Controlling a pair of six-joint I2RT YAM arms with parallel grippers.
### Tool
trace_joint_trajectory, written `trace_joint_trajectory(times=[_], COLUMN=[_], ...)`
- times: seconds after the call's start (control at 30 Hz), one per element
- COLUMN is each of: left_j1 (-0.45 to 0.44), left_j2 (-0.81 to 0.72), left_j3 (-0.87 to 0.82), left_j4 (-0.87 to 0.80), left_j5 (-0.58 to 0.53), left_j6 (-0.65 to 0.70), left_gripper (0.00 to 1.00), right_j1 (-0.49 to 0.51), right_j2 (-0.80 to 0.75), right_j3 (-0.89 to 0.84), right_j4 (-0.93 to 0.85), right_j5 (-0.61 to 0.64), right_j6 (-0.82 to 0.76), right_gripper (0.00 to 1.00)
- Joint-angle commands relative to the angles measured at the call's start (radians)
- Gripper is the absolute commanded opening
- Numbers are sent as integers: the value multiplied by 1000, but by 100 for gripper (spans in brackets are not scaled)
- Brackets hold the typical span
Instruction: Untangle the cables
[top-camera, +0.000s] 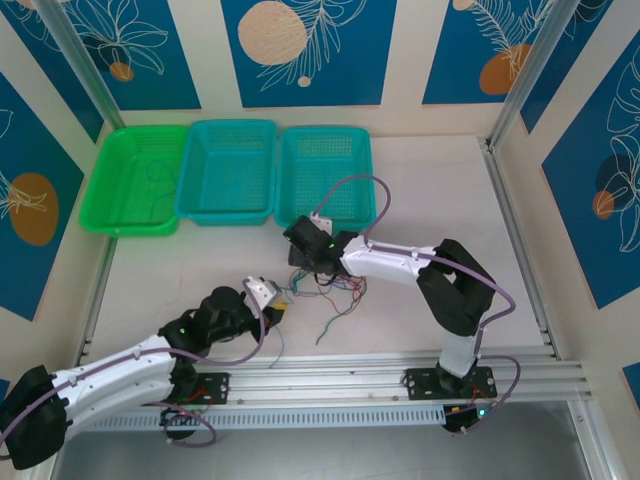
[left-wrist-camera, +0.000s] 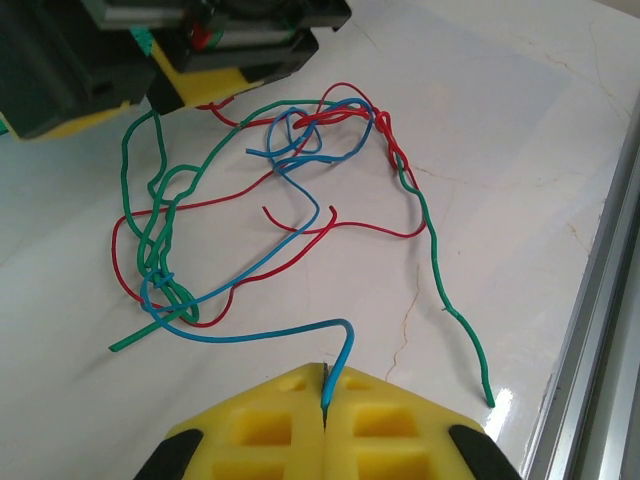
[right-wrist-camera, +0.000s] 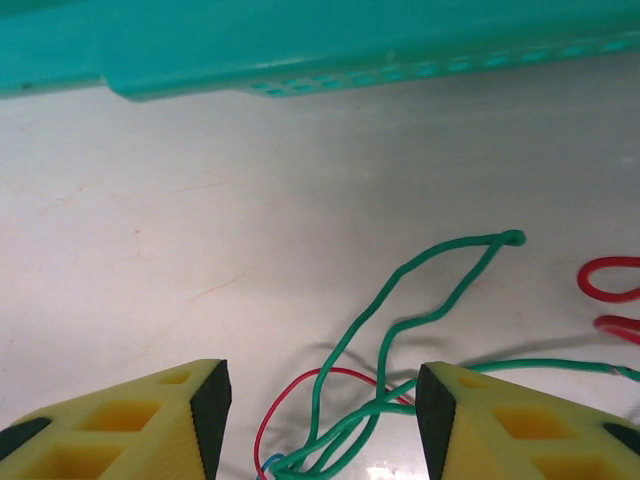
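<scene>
Table (top-camera: 440, 190) centre: right gripper (right-wrist-camera: 322, 405) spread wide over the tangle, left gripper (left-wrist-camera: 325, 398) clamped on the blue wire (left-wrist-camera: 343, 350). I'd pin the knot with right and draw blue out low and slow, since the cables (left-wrist-camera: 305, 125) are thin blue/red/green loops, loosely knotted between the grippers.

Top view high, looking down; wrist views low, close, both on the cables (left-wrist-camera: 162, 285)

Tangled blue, red, green cables (left-wrist-camera: 290, 190)
</scene>
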Motion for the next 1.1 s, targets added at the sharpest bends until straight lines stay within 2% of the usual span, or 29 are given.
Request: trace_joint_trajectory(times=[0.0,0.2,0.3,0.53,0.6,0.8,0.87,1.07], left_j1=[-5,-5,-5,-5,-6,-5,-5,0], left_j2=[-13,-16,-20,-36,-42,-57,-67,-165], left_j3=[-13,-13,-16,-24,-23,-26,-26,17], left_j4=[-4,-5,-10,-7,-10,-19,-25,-168], left_j5=[-14,-24,-25,-28,-33,-46,-83,-347], left_j6=[7,9,3,1,3,1,-7,-89], left_gripper=[0,0,0,0,0,0,0,0], right_j1=[32,82,83,58,59,57,56,47], right_j2=[-31,104,158,263,290,246,190,-94], right_j3=[31,162,183,248,262,202,158,-56], right_j4=[-115,-313,-310,-305,-315,-303,-292,-288], right_j5=[-15,33,55,17,9,16,24,106], right_j6=[98,238,244,220,233,290,297,340], right_gripper=[57,58,58,58,52,15,10,5])
